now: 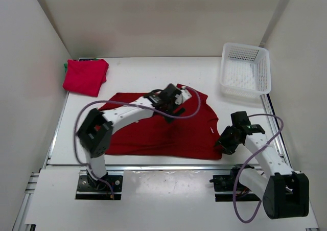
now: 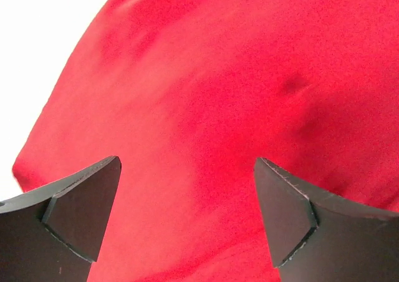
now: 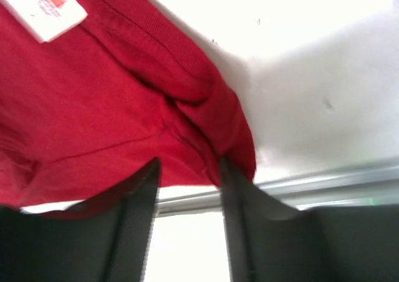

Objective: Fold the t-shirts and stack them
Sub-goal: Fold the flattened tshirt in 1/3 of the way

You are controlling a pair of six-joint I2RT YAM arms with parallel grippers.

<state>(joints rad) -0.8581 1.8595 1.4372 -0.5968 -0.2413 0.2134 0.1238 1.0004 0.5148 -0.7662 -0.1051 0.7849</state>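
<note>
Two red shirts are seen from the top view. A spread shirt (image 1: 153,131) lies flat on the tabletop (image 1: 133,67), under the left hand (image 1: 171,99) and reaching to the right hand (image 1: 225,139) at its near right corner. A folded shirt (image 1: 84,76) is set well to the left of and beyond the left hand, with a sliver of green shirt (image 1: 66,66) showing at its far edge. A basket (image 1: 245,70) stands beyond the right hand.

From the left wrist, the left hand (image 2: 187,213) is held wide apart well above the spread shirt (image 2: 237,107), grasping nothing.

From the right wrist, the right hand (image 3: 190,166) is partly parted. The shirt's hem (image 3: 212,107) lies at its tips, not pinched. A white label (image 3: 43,7) is seen beyond and to the left.
</note>
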